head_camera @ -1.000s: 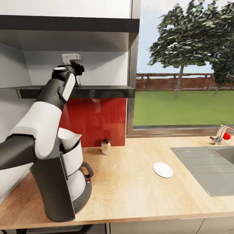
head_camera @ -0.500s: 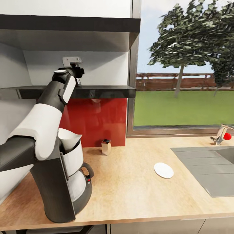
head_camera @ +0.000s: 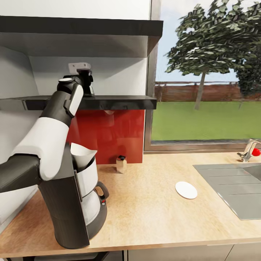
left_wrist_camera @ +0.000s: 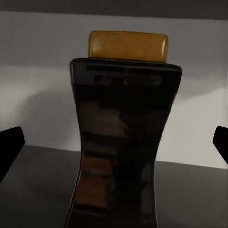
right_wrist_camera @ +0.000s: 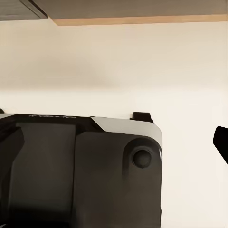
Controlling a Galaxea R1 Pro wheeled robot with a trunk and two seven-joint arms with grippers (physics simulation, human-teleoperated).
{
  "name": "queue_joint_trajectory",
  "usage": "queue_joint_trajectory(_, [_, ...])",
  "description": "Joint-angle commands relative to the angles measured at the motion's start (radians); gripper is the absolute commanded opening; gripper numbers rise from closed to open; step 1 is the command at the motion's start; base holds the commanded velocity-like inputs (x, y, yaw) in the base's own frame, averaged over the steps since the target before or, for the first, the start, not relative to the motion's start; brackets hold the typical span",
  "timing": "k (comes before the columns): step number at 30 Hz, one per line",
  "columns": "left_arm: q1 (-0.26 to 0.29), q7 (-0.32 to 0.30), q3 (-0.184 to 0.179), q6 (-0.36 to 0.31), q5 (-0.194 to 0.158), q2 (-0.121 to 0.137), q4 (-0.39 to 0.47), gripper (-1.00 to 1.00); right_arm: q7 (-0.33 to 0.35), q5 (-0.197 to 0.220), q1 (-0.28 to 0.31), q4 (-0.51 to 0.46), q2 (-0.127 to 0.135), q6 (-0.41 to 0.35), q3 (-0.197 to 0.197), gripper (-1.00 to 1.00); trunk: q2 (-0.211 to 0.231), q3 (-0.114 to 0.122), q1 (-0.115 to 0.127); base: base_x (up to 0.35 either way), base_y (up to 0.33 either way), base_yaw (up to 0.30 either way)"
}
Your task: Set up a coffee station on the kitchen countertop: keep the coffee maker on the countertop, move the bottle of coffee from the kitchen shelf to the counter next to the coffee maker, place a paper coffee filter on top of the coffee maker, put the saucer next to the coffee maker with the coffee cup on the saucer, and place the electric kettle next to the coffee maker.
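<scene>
On the dark shelf (head_camera: 119,102) a dark coffee bottle (left_wrist_camera: 123,142) with an amber lid stands upright. My left gripper (left_wrist_camera: 115,145) is open, one fingertip (left_wrist_camera: 10,142) on each side of the bottle and apart from it. In the head view my left arm reaches up to the shelf, where the left gripper (head_camera: 86,80) covers most of the bottle. The black coffee maker (head_camera: 78,206) stands on the countertop at the left, a white paper filter (head_camera: 82,155) in its top. A white saucer (head_camera: 186,190) lies further right. My right gripper (right_wrist_camera: 115,142) is open, down by my dark body.
A small jar with a dark lid (head_camera: 121,164) stands by the red backsplash (head_camera: 108,134). The sink (head_camera: 232,188) and a tap with a red knob (head_camera: 251,152) are at the right. An upper shelf (head_camera: 90,27) hangs close above the left gripper. The window is behind.
The whole head picture has shifted slightly right, so the camera moved. My left gripper stays at the shelf, a little further left along it.
</scene>
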State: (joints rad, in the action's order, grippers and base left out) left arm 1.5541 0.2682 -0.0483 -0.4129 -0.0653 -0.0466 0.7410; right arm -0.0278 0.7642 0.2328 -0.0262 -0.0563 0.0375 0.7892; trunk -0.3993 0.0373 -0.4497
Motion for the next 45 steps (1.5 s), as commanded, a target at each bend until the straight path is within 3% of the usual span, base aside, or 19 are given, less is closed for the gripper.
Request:
queue_joint_trajectory(1, [-0.003, 0.008, -0.004, -0.004, -0.007, 0.001, 0.007, 1.0, -0.003, 0.009, 0.0, 0.0, 0.0, 0.002, 0.008, 1.0, -0.001, 0.0, 0.0, 0.0, 0.002, 0.0])
queue_joint_trajectory(10, [-0.027, 0.008, -0.005, -0.007, -0.005, 0.0, 0.041, 1.0, -0.003, 0.008, -0.004, 0.0, 0.001, 0.002, 0.008, 1.0, -0.001, 0.0, 0.0, 0.116, 0.0, 0.0])
queue_joint_trajectory(45, [-0.056, 0.008, -0.004, -0.005, -0.004, 0.002, 0.043, 1.0, -0.003, 0.009, -0.009, 0.0, 0.001, 0.003, 0.008, 1.0, -0.001, 0.0, 0.0, 0.048, 0.0, 0.0])
